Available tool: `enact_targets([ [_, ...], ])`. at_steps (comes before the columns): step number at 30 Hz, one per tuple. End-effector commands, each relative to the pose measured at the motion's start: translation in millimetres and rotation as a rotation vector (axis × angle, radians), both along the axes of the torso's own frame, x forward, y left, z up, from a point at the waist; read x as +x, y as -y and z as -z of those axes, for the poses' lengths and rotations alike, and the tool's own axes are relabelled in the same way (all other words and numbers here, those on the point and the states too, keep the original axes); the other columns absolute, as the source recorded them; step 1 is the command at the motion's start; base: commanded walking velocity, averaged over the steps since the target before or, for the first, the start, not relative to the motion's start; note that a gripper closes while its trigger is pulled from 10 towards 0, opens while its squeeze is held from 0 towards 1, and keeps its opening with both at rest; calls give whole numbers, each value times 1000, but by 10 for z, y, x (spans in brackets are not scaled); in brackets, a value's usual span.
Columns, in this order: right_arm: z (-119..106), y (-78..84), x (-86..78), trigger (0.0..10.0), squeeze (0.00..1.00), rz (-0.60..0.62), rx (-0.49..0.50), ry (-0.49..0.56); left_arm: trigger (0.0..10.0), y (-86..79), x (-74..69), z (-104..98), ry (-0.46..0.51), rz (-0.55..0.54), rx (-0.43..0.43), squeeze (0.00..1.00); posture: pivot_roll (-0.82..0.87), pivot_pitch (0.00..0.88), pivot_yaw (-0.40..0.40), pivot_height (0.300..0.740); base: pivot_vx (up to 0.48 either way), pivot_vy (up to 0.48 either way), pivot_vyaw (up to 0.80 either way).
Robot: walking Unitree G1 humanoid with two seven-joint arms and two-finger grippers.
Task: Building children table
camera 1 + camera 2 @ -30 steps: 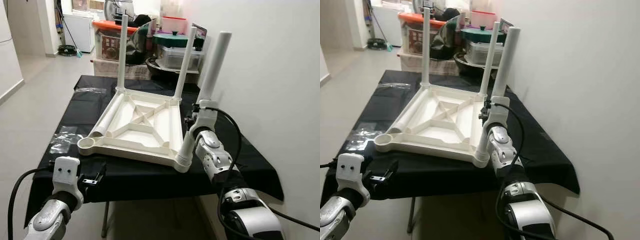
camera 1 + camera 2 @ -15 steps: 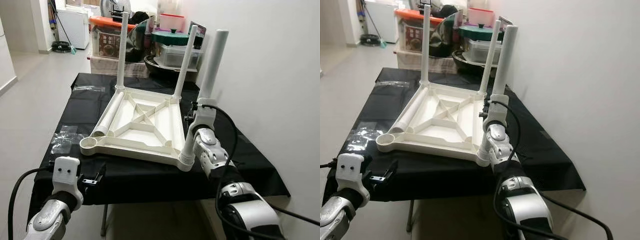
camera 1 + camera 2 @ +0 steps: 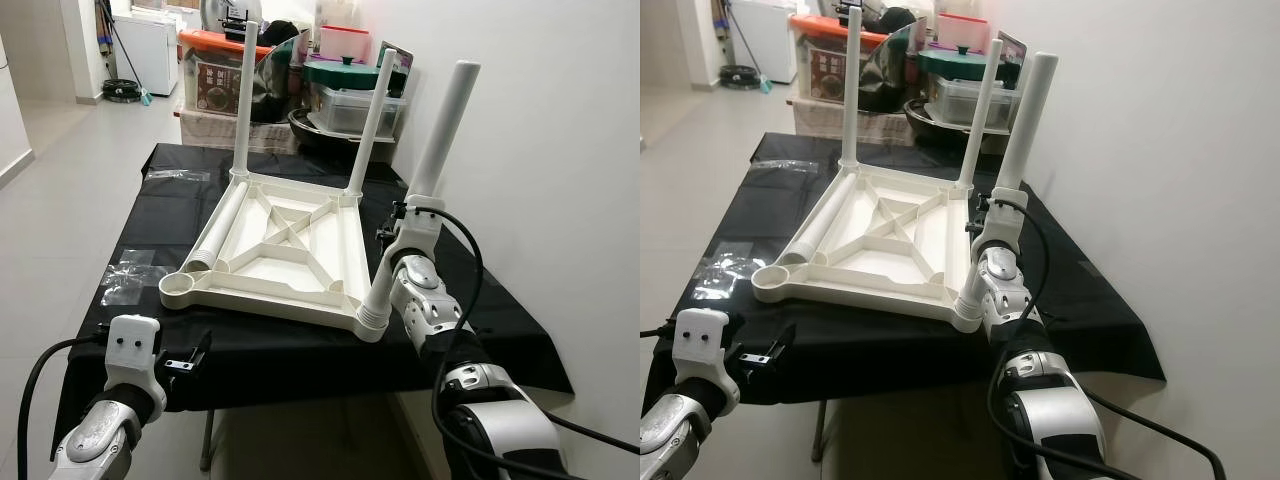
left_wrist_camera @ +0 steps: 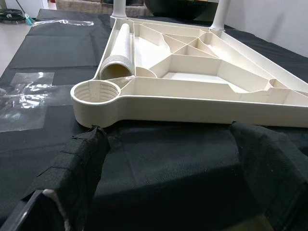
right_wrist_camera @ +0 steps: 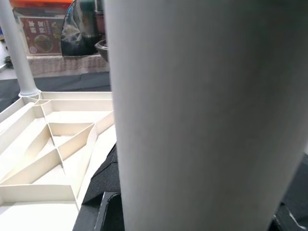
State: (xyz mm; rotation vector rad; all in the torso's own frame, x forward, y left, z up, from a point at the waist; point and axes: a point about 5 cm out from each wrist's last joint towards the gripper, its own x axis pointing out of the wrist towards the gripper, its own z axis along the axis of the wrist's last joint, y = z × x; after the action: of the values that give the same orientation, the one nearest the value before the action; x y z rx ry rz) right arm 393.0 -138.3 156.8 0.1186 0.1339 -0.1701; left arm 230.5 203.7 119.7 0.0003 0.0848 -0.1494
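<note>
A white children's table top (image 3: 270,300) lies upside down on a black-clothed table (image 3: 160,215). Two legs (image 3: 243,95) (image 3: 371,125) stand upright in its far corners. A third leg (image 3: 440,130) leans to the right in the near right socket (image 3: 370,322), and my right gripper (image 3: 407,214) is shut on it at mid-height. The fourth leg (image 3: 225,225) lies loose inside the top along its left side, next to the empty near left socket (image 4: 95,91). My left gripper (image 4: 168,139) hangs open just before the table's front edge, short of that socket, its padded fingers (image 4: 82,159) holding nothing.
Clear plastic bags (image 3: 125,280) lie on the cloth at the left. Storage boxes and pots (image 3: 350,100) crowd the space behind the table. A white wall (image 3: 560,150) runs close along the right side. Open tiled floor (image 3: 60,180) lies to the left.
The top of the leg in my right gripper has tipped further to the right while its foot stays at the near right socket. The left arm has not moved.
</note>
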Motion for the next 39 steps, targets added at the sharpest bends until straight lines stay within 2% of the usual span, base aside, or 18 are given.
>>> enact_targets([
  [1,667,105,-245,10000,0,41,40,-277,10000,19,10,20,-3,7,1,0,79,0,-118,740,0,0,0],
  [3,606,104,-215,10000,0,30,45,-246,10000,18,11,18,-2,8,1,0,79,0,-118,740,0,0,0],
  [4,475,96,-158,10000,0,6,40,-192,10000,17,13,17,-2,8,2,0,79,0,-116,740,0,0,0],
  [5,188,64,-60,10000,0,-51,18,-87,10000,13,14,18,-2,9,2,0,77,0,-115,740,0,0,0],
  [8,60,41,-27,10000,0,-80,22,-45,10000,12,14,18,-3,10,2,0,77,0,-115,740,0,0,0],
  [10,-261,-6,34,10000,0,-152,21,56,10000,8,16,18,-3,11,3,0,70,0,-108,740,0,0,0],
  [11,-261,-6,34,10000,0,-152,21,56,10000,8,16,18,-3,11,3,0,70,0,-108,740,0,0,0],
  [12,-457,-28,58,10000,0,-201,16,112,10000,10,19,18,-4,13,3,0,68,0,-105,740,0,0,0],
  [13,-457,-28,58,10000,0,-201,16,112,10000,10,19,18,-4,13,3,0,68,0,-105,740,0,0,0],
  [15,-747,-55,76,10000,0,-281,12,190,10000,20,28,14,-2,19,2,0,67,0,-104,740,0,0,0],
  [20,-1094,-136,41,10000,0,-452,48,281,10000,30,38,-26,10,44,-10,0,69,0,-103,740,0,0,0],
  [24,-1181,-143,22,10000,0,-492,39,309,10000,30,37,-33,11,51,-11,0,69,0,-101,740,0,0,0],
  [26,-1322,-165,-19,10000,0,-574,45,344,10000,40,35,-54,16,78,-15,0,68,0,-100,740,0,0,0],
  [27,-1358,-222,-55,10000,0,-652,83,337,10000,59,38,-84,23,114,-25,0,69,0,-99,740,0,0,0],
  [30,-1351,-273,-77,10000,0,-704,115,326,10000,75,40,-106,29,139,-33,0,69,0,-99,740,0,0,0],
  [34,-1292,-609,-253,10000,0,-917,190,297,10000,176,19,-207,36,321,-53,0,70,0,-93,740,0,0,0],
  [35,-1292,-609,-253,10000,0,-917,190,297,10000,176,19,-207,36,321,-53,0,70,0,-93,740,0,0,0],
  [39,-1241,-960,-515,10000,0,-1147,208,260,10000,171,41,-223,15,419,-4,0,70,0,-84,740,0,0,0],
])
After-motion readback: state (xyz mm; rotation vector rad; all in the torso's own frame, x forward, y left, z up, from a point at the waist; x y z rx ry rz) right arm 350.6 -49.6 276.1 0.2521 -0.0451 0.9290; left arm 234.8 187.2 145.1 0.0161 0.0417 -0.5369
